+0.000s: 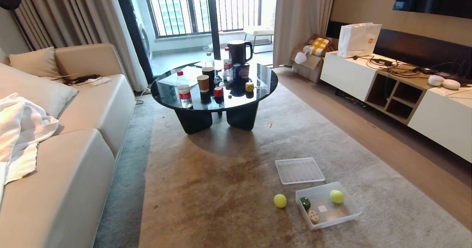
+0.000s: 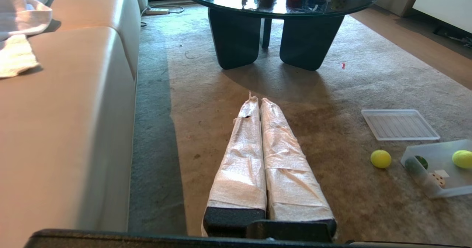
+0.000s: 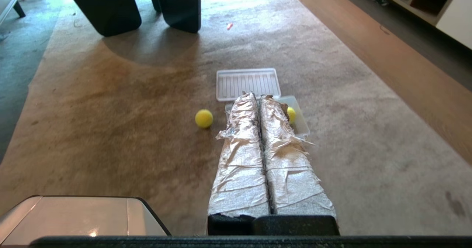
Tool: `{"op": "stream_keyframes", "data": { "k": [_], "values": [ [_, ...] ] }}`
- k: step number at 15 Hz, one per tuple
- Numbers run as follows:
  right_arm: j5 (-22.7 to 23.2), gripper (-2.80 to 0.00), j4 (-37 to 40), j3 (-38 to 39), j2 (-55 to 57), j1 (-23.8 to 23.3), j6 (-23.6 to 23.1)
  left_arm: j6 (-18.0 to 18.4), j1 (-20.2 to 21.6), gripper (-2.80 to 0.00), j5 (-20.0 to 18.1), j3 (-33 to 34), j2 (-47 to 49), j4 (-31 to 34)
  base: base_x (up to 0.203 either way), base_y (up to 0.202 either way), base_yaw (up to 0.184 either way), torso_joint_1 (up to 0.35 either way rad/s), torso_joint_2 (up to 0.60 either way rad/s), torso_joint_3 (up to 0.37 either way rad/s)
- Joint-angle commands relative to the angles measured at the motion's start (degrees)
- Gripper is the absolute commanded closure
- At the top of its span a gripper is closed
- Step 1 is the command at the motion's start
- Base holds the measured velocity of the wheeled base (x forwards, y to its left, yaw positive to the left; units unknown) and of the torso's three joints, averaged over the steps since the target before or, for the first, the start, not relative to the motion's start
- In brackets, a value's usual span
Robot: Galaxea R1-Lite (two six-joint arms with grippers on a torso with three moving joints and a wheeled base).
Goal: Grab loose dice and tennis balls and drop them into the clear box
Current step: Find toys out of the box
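Living room, beige rug between sofa and TV cabinet. From the head view: clear box on the rug, holding a dark green die, a tan die and one tennis ball; loose tennis ball just beside the box; flat ribbed lid near it, farther off. Red die and yellow die up on the black coffee table, well apart from the box. Neither arm in sight there.

From the left wrist view: left gripper, wrapped fingers pressed together, empty, aimed toward the table.

From the right wrist view: right gripper, fingers closed flat together, nothing held, pointing over the box with the loose ball off to one side.

Probably a pause between pickups, two dice and one ball outstanding. Next likely: spread the right fingers, reach down to the loose ball, carry it over the low wall.
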Motion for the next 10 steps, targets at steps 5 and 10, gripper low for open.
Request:
{"op": "stream_keyframes", "data": {
  "k": [5,10],
  "values": [
    [0.02,0.00,0.07,0.03,-0.01,0.02,-0.03,-0.02,0.00,0.00,-0.01,0.09,0.00,0.00,0.184,0.000,0.001,0.002,0.00,0.004],
    [0.02,0.00,0.07,0.08,0.02,0.02,-0.03,-0.10,0.00,0.00,-0.01,0.03,0.00,0.00,0.086,0.000,0.002,0.002,0.00,0.001]
  ]
}}
